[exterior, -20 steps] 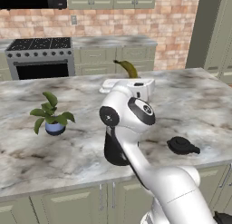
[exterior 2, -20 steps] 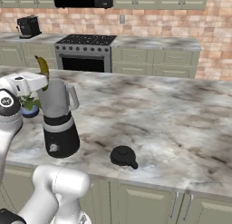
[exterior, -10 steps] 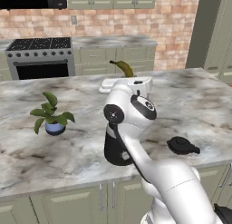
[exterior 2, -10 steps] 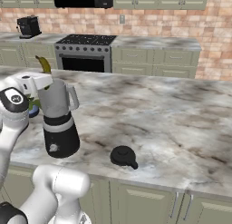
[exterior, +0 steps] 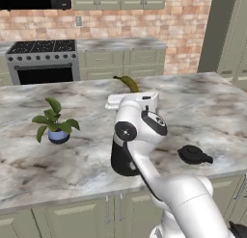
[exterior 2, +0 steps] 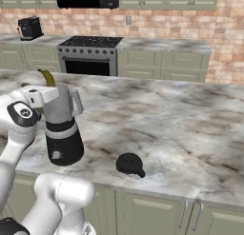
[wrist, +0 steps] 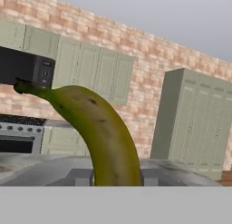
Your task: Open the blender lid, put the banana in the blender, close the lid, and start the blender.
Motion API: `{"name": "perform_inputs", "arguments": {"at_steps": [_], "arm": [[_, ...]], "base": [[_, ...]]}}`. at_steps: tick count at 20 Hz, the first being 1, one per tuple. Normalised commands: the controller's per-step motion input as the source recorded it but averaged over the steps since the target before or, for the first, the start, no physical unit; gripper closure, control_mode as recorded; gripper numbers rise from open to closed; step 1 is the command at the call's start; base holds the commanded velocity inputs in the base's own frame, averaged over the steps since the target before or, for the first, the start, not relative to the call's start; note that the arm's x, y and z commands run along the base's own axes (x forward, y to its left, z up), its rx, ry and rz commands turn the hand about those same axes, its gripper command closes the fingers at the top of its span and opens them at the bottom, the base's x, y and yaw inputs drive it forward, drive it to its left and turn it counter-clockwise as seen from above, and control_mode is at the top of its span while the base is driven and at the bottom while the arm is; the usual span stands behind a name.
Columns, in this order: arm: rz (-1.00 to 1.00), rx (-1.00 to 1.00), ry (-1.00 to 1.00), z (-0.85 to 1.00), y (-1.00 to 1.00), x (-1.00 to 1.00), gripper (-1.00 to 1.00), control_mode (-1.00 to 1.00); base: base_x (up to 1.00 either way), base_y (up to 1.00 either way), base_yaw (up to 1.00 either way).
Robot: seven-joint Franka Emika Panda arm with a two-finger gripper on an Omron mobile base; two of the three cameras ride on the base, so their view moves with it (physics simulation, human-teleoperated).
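Observation:
My gripper (wrist: 115,177) is shut on the banana (wrist: 104,132), a curved yellow-green fruit that stands up from between the fingers (wrist: 79,177). The banana (exterior 2: 47,77) and the white hand (exterior 2: 40,93) hover at the open top of the blender (exterior 2: 62,129), by its left rim. In the left base view the banana (exterior: 126,83) pokes up above the hand (exterior: 130,101), and my arm hides most of the blender (exterior: 120,161). The black blender lid (exterior 2: 129,163) lies on the counter right of the blender, also seen in the left base view (exterior: 193,154).
A small potted plant (exterior: 55,124) stands on the marble counter (exterior 2: 181,129) left of the blender. A stove (exterior 2: 88,55) and a coffee maker (exterior 2: 29,27) sit along the far brick wall. The counter's front edge runs just below the blender.
The hand with the banana has sunk a little toward the jar's top, and the arm's elbow has shifted. The lid and the plant have stayed put.

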Motion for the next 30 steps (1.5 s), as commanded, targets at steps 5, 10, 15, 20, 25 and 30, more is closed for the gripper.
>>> {"name": "perform_inputs", "arguments": {"at_steps": [5, 10, 15, 20, 25, 30], "arm": [[0.03, 0.0, 0.0, -0.16, 0.02, 0.0, -1.0, -1.0], [0.0, 0.0, 0.0, 0.04, 0.0, 0.0, -1.0, -1.0], [0.0, 0.0, -0.01, 0.7, 0.0, -0.12, -1.0, -1.0], [0.03, 0.0, -0.03, 0.96, 0.0, -0.35, -1.0, -1.0], [0.0, 0.0, 0.12, 0.36, -0.15, -0.73, -1.0, -1.0], [0.0, 0.05, 0.34, 0.15, -0.59, -0.76, -1.0, -1.0]], "base": [[0.0, 0.0, 0.0], [0.0, 0.0, 0.0], [0.0, 0.0, 0.0], [0.0, 0.0, 0.0], [0.0, 0.0, 0.0], [0.0, 0.0, 0.0]]}}
